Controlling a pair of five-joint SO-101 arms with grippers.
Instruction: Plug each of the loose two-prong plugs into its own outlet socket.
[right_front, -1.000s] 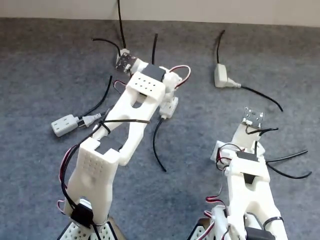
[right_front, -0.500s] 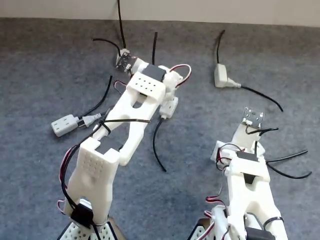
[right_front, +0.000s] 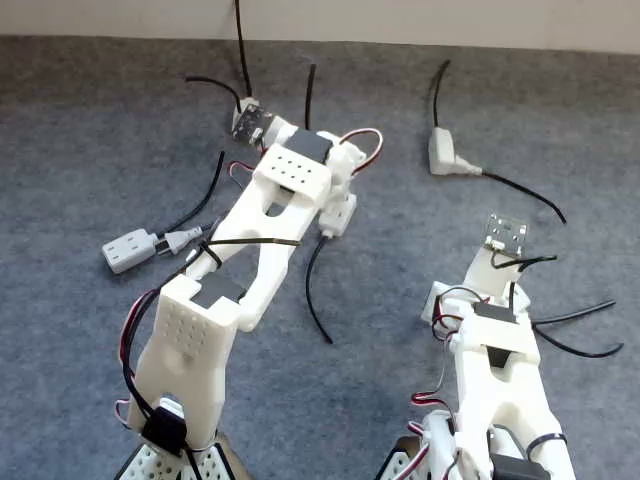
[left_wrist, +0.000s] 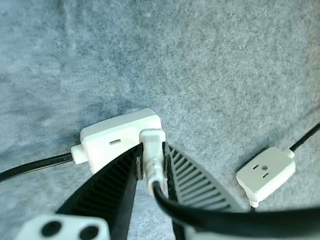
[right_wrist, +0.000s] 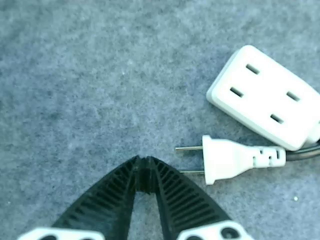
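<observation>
My left gripper (left_wrist: 152, 172) is shut on a white two-prong plug (left_wrist: 151, 150). The plug's head is pressed against a white outlet socket (left_wrist: 117, 140), and its prongs are hidden. In the high view that socket (right_front: 338, 213) lies under the left arm's wrist near the middle of the mat. My right gripper (right_wrist: 145, 176) is shut on nothing, its tips down at the grey mat. Beside it lies a loose white plug (right_wrist: 230, 159) with both prongs bare. A white multi-socket block (right_wrist: 270, 97) sits just past that plug, and in the high view the block (right_front: 435, 298) peeks out beside the right arm.
On the left of the mat, a white socket (right_front: 130, 250) has a plug (right_front: 175, 240) at its end. Another white socket piece (right_front: 440, 150) with a black cord lies at the back right. A single-face socket (left_wrist: 265, 172) sits off to the side. Black cords trail across the grey mat (right_front: 80, 130).
</observation>
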